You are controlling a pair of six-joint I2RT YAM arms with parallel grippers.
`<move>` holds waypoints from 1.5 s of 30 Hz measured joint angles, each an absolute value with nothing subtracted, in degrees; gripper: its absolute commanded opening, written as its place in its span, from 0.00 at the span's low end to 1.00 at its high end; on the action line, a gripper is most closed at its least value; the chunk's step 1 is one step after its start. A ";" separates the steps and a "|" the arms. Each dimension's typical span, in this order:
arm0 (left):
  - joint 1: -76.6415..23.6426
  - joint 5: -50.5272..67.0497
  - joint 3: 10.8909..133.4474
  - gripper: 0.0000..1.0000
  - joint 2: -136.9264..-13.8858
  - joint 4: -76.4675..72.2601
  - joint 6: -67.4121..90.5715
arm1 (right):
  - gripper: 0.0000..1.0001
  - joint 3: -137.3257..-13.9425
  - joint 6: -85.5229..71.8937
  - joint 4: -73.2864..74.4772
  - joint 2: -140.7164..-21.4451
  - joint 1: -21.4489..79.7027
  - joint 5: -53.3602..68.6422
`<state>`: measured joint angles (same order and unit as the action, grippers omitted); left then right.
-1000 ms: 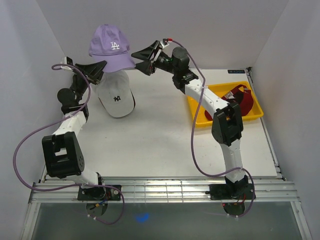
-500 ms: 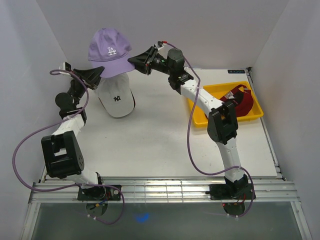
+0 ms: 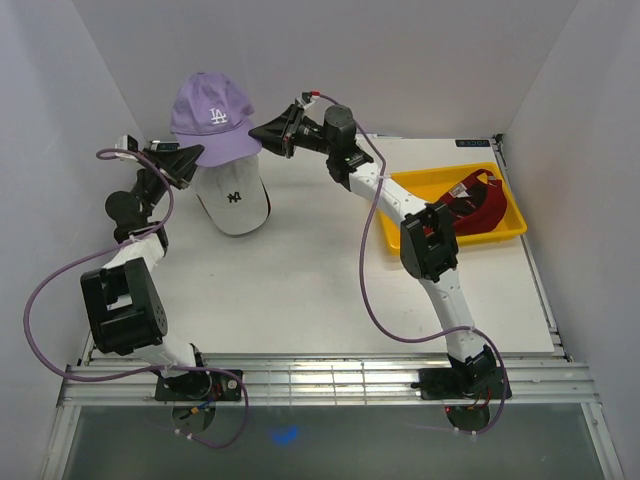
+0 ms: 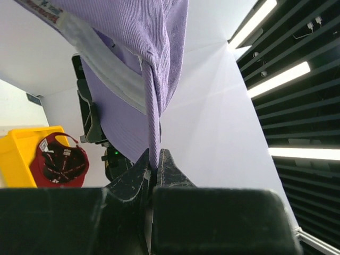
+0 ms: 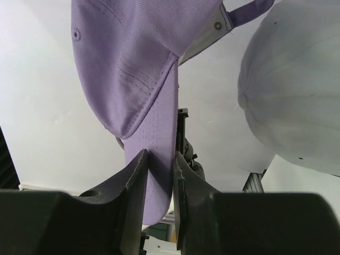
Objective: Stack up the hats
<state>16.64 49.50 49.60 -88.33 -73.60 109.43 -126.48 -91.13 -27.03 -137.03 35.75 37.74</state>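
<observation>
As I held the purple cap [image 3: 213,118] aloft, left gripper [image 3: 192,158] clamped on the left side of its brim and right gripper [image 3: 258,133] on its brim, it hung over the white cap [image 3: 233,200].

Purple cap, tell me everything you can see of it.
The purple cap is a lavender fabric baseball cap with a white LA logo on the front, stitched panels and a pale inner band. It is held in the air, crown up, over the white cap. The left gripper has its jaws shut on the left side of the brim. The right gripper has its jaws shut on the curved brim.
</observation>
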 measured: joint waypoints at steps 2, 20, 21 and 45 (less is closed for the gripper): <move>16.99 49.93 48.82 0.00 -89.10 -73.49 109.08 | 0.26 -126.48 -90.98 -26.94 -137.60 35.70 37.89; 18.76 53.28 43.99 0.00 -89.84 -73.78 102.76 | 0.26 -126.63 -84.60 -24.32 -140.20 35.73 40.93; 18.92 53.39 43.51 0.00 -89.84 -73.80 102.63 | 0.26 -126.63 -84.20 -23.88 -140.20 35.75 41.04; 21.10 56.31 41.10 0.00 -91.59 -73.52 100.36 | 0.26 -127.26 -80.42 -19.53 -142.32 36.56 41.74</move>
<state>21.10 56.31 41.10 -91.59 -73.52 100.36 -127.26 -80.42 -19.53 -142.32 36.56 41.74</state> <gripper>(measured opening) 0.124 0.263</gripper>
